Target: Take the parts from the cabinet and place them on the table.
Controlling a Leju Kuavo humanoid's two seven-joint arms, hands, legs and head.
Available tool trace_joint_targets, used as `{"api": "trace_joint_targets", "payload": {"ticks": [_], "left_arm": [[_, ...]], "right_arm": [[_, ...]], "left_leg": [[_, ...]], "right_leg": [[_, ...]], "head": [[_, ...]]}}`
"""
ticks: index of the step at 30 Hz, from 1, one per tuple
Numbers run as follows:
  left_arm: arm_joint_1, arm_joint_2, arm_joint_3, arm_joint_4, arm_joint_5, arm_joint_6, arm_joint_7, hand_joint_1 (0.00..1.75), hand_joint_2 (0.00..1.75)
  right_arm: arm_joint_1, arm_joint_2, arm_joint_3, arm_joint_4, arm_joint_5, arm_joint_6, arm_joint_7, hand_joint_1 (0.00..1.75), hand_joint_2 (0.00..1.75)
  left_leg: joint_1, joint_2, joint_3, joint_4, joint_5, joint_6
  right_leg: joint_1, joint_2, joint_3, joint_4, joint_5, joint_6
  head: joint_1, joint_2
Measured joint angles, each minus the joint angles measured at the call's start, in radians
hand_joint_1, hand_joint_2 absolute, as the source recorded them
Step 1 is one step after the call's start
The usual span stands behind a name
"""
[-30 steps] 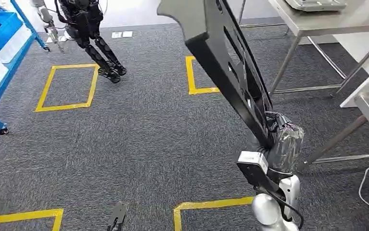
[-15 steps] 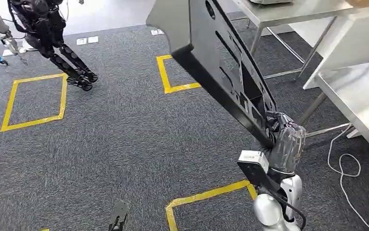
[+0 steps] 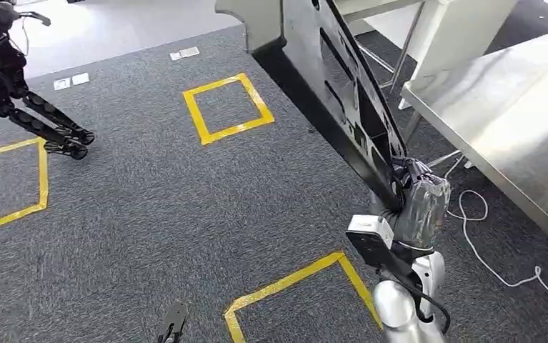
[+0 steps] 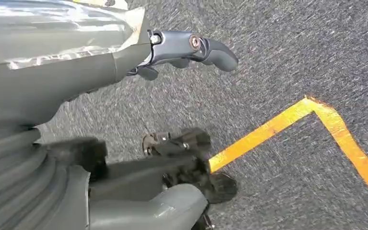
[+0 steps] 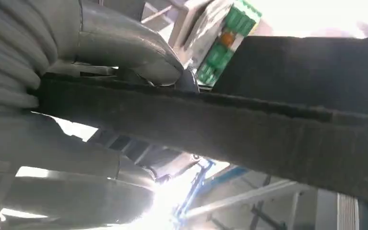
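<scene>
A long black panel [image 3: 335, 93] is gripped at its lower end by the right hand [image 3: 417, 200], which is wrapped in clear plastic; the panel is carried tilted, rising from the hand up and away toward the top edge of the head view, with slots cut along its length; it is held in the air above the grey carpet [image 3: 185, 200], apart from every surface. In the right wrist view the panel's dark edge [image 5: 230, 129] is seen clamped between the grey thumb and the fingers of that hand [image 5: 66, 120]. A steel surface [image 3: 514, 121] stands just to the right of the raised panel, its near edge running diagonally; a white cable [image 3: 485, 243] lies looped on the carpet beneath that edge. Yellow tape squares [image 3: 228, 107] are marked on the carpet, one ahead and one near the robot's feet. The black legs of another robot [image 3: 49, 125] are seen at the far left. The left hand [image 4: 124, 62] is shown hanging over the carpet beside a yellow tape corner [image 4: 311, 120]; nothing is held in it, and one dark finger [image 4: 201, 48] is extended, with the others hidden, so its exact pose cannot be told.
</scene>
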Motion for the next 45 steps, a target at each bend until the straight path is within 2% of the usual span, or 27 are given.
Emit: {"api": "trace_joint_targets", "payload": {"ticks": [2, 3, 5, 7, 10, 12, 13, 14, 16, 17, 18, 19, 22, 23, 24, 26, 28, 29, 30, 32, 33, 34, 36, 38, 40, 43, 45], "left_arm": [[-0.001, 0.002, 0.0, 0.0, 0.0, 0.003, -0.002, 0.0, 1.75], [-0.002, 0.004, 0.0, 0.0, 0.002, 0.006, -0.002, 0.0, 1.75], [-0.004, 0.006, 0.003, 0.0, 0.008, 0.008, -0.004, 0.0, 1.75], [-0.009, 0.007, 0.005, -0.001, 0.021, 0.007, -0.013, 0.0, 1.75], [-0.015, 0.011, 0.017, -0.001, 0.023, 0.003, -0.024, 0.0, 1.75], [-0.012, 0.018, 0.028, -0.001, 0.023, 0.002, -0.026, 0.0, 1.75], [-0.012, 0.021, 0.029, -0.001, 0.023, 0.002, -0.026, 0.0, 1.75], [-0.013, 0.023, 0.029, -0.001, 0.023, 0.003, -0.026, 0.0, 1.75], [-0.017, 0.024, 0.03, -0.001, 0.021, 0.006, -0.026, 0.0, 1.75], [-0.019, 0.025, 0.031, -0.001, 0.021, 0.007, -0.026, 0.0, 1.75], [-0.022, 0.027, 0.031, -0.001, 0.02, 0.007, -0.026, 0.0, 1.75], [-0.026, 0.029, 0.034, -0.001, 0.02, 0.006, -0.026, 0.0, 1.75], [-0.028, 0.03, 0.041, -0.001, 0.019, 0.006, -0.024, 0.0, 1.75], [-0.031, 0.03, 0.043, -0.001, 0.018, 0.006, -0.023, 0.0, 1.75], [-0.034, 0.031, 0.044, -0.001, 0.017, 0.004, -0.023, 0.0, 1.75], [-0.035, 0.032, 0.046, -0.001, 0.014, 0.002, -0.022, 0.0, 1.75], [-0.034, 0.032, 0.047, 0.0, 0.013, 0.0, -0.018, 0.0, 1.75], [-0.034, 0.032, 0.047, 0.0, 0.013, 0.0, -0.018, 0.0, 1.75], [-0.034, 0.033, 0.047, 0.0, 0.013, 0.0, -0.018, 0.0, 1.75], [-0.036, 0.036, 0.05, 0.0, 0.013, 0.0, -0.017, 0.0, 1.75], [-0.037, 0.037, 0.051, 0.0, 0.013, 0.0, -0.017, 0.0, 1.75], [-0.039, 0.037, 0.052, 0.0, 0.013, 0.0, -0.017, 0.0, 1.75], [-0.039, 0.036, 0.053, 0.0, 0.013, 0.0, -0.017, 0.0, 1.75], [-0.043, 0.035, 0.055, 0.0, 0.013, 0.001, -0.017, 0.0, 1.75], [-0.045, 0.035, 0.055, 0.0, 0.014, 0.002, -0.02, 0.0, 1.75], [-0.043, 0.037, 0.056, 0.0, 0.021, 0.005, -0.021, 0.0, 1.75], [-0.042, 0.038, 0.059, 0.0, 0.022, 0.006, -0.025, 0.0, 1.75]], "right_arm": [[-0.006, 0.001, 0.0, 0.003, 0.036, -0.014, 0.0, 1.71, 1.75], [-0.016, 0.002, -0.001, 0.009, 0.047, -0.018, 0.0, 1.71, 1.75], [-0.042, 0.004, -0.001, 0.028, 0.059, -0.018, 0.002, 1.71, 1.75], [-0.062, 0.004, -0.001, 0.052, 0.069, -0.02, 0.002, 1.71, 1.75], [-0.116, 0.006, 0.0, 0.112, 0.112, -0.05, -0.002, 1.71, 1.75], [-0.135, 0.009, 0.001, 0.143, 0.14, -0.08, -0.002, 1.71, 1.75], [-0.138, 0.009, 0.001, 0.155, 0.161, -0.093, 0.0, 1.71, 1.75], [-0.141, 0.009, -0.001, 0.166, 0.195, -0.1, 0.001, 1.71, 1.75], [-0.147, 0.014, -0.015, 0.172, 0.26, -0.102, -0.002, 1.71, 1.75], [-0.151, 0.018, -0.023, 0.174, 0.273, -0.102, -0.011, 1.71, 1.75], [-0.156, 0.023, -0.03, 0.176, 0.282, -0.103, -0.024, 1.71, 1.75], [-0.158, 0.032, -0.037, 0.179, 0.29, -0.103, -0.038, 1.71, 1.75], [-0.158, 0.048, -0.059, 0.186, 0.309, -0.106, -0.051, 1.71, 1.75], [-0.158, 0.054, -0.064, 0.187, 0.32, -0.106, -0.053, 1.71, 1.75], [-0.161, 0.06, -0.069, 0.187, 0.325, -0.107, -0.053, 1.71, 1.75], [-0.165, 0.079, -0.074, 0.193, 0.334, -0.108, -0.053, 1.71, 1.75], [-0.165, 0.089, -0.079, 0.198, 0.335, -0.108, -0.053, 1.71, 1.75], [-0.165, 0.09, -0.081, 0.201, 0.335, -0.107, -0.053, 1.71, 1.75], [-0.165, 0.092, -0.084, 0.203, 0.335, -0.108, -0.053, 1.71, 1.75], [-0.17, 0.098, -0.086, 0.209, 0.337, -0.108, -0.052, 1.71, 1.75], [-0.174, 0.099, -0.086, 0.212, 0.337, -0.108, -0.05, 1.71, 1.75], [-0.18, 0.101, -0.087, 0.216, 0.337, -0.108, -0.05, 1.71, 1.75], [-0.185, 0.106, -0.087, 0.22, 0.338, -0.108, -0.05, 1.71, 1.75], [-0.187, 0.104, -0.087, 0.226, 0.338, -0.108, -0.05, 1.71, 1.75], [-0.196, 0.103, -0.087, 0.233, 0.337, -0.109, -0.046, 1.71, 1.75], [-0.208, 0.103, -0.085, 0.251, 0.336, -0.108, -0.037, 1.71, 1.75], [-0.21, 0.103, -0.084, 0.264, 0.336, -0.108, -0.031, 1.71, 1.75]], "left_leg": [[0.002, -0.039, 0.077, -0.166, 0.087, 0.009], [0.004, -0.092, 0.097, -0.216, 0.092, 0.013], [0.0, -0.072, 0.101, -0.227, 0.09, 0.011], [-0.009, -0.05, 0.103, -0.234, 0.097, 0.021], [-0.006, -0.012, 0.101, -0.25, 0.114, 0.037], [-0.008, 0.019, 0.095, -0.249, 0.115, 0.039], [-0.008, 0.031, 0.094, -0.249, 0.115, 0.039], [-0.008, 0.044, 0.094, -0.248, 0.115, 0.038], [-0.008, 0.068, 0.094, -0.247, 0.114, 0.037], [-0.008, 0.077, 0.095, -0.245, 0.112, 0.033], [-0.013, 0.087, 0.094, -0.241, 0.108, 0.027], [-0.019, 0.096, 0.091, -0.237, 0.104, 0.021], [-0.018, 0.124, 0.095, -0.237, 0.102, 0.016], [-0.01, 0.114, 0.091, -0.232, 0.095, 0.005], [-0.004, 0.059, 0.084, -0.207, 0.073, -0.003], [-0.003, 0.011, 0.023, -0.066, -0.007, -0.006], [-0.003, 0.004, -0.048, 0.074, -0.052, -0.007], [-0.003, 0.004, -0.054, 0.08, -0.039, -0.006], [-0.002, 0.004, -0.041, 0.043, -0.006, -0.002], [0.001, -0.018, 0.039, -0.125, 0.088, 0.004], [0.007, -0.072, 0.072, -0.201, 0.111, 0.006], [0.01, -0.103, 0.083, -0.222, 0.103, 0.006], [0.0, -0.079, 0.077, -0.22, 0.104, 0.007], [-0.001, -0.053, 0.081, -0.232, 0.116, 0.023], [-0.001, -0.028, 0.08, -0.241, 0.125, 0.035], [-0.007, 0.021, 0.074, -0.24, 0.125, 0.038], [-0.007, 0.048, 0.072, -0.24, 0.125, 0.038]], "right_leg": [[-0.001, 0.024, 0.002, 0.0, 0.002, 0.003], [0.005, 0.034, -0.001, 0.002, 0.004, 0.007], [0.003, 0.055, -0.012, 0.003, 0.013, 0.019], [0.0, 0.077, -0.02, -0.005, 0.021, 0.033], [0.005, -0.028, -0.081, 0.103, -0.04, 0.019], [0.003, -0.045, -0.153, 0.267, -0.103, 0.016], [0.002, -0.047, -0.169, 0.308, -0.111, 0.022], [0.0, -0.048, -0.159, 0.298, -0.103, 0.03], [-0.002, -0.064, -0.077, 0.162, -0.052, 0.051], [-0.004, -0.094, -0.027, 0.069, -0.024, 0.058], [-0.001, -0.145, -0.002, 0.006, -0.025, 0.052], [0.013, -0.134, 0.01, 0.005, -0.017, 0.041], [0.007, -0.094, 0.0, 0.006, -0.013, 0.027], [-0.002, -0.083, 0.003, 0.002, -0.009, 0.018], [-0.004, -0.072, 0.002, 0.002, -0.008, 0.016], [-0.001, -0.053, 0.001, 0.002, -0.004, 0.001], [0.002, -0.027, 0.0, 0.003, -0.002, -0.003], [0.003, -0.015, 0.0, 0.003, -0.002, -0.003], [0.003, -0.001, 0.001, 0.003, -0.002, -0.003], [0.002, 0.028, 0.003, 0.003, -0.001, -0.001], [0.001, 0.038, 0.002, 0.003, 0.001, 0.001], [0.013, 0.048, -0.006, 0.008, 0.004, 0.007], [0.003, 0.067, -0.016, 0.004, 0.012, 0.019], [0.007, 0.085, -0.031, -0.001, 0.019, 0.033], [0.01, -0.02, -0.063, 0.067, -0.022, 0.025], [0.008, -0.046, -0.165, 0.287, -0.108, 0.021], [0.007, -0.049, -0.155, 0.285, -0.099, 0.034]], "head": [[0.0, 0.0], [0.001, 0.0], [0.001, 0.0], [0.001, 0.0], [0.006, 0.0], [0.006, 0.0], [0.007, 0.0], [0.005, 0.0], [0.006, 0.0], [0.006, 0.0], [0.006, 0.0], [0.005, 0.0], [0.004, 0.0], [0.004, 0.0], [0.003, 0.0], [0.0, 0.0], [0.001, 0.0], [0.001, 0.0], [0.001, 0.0], [0.0, 0.0], [0.001, 0.0], [0.003, 0.0], [0.003, 0.0], [0.003, 0.0], [0.008, 0.0], [0.013, 0.0], [0.014, 0.0]]}}
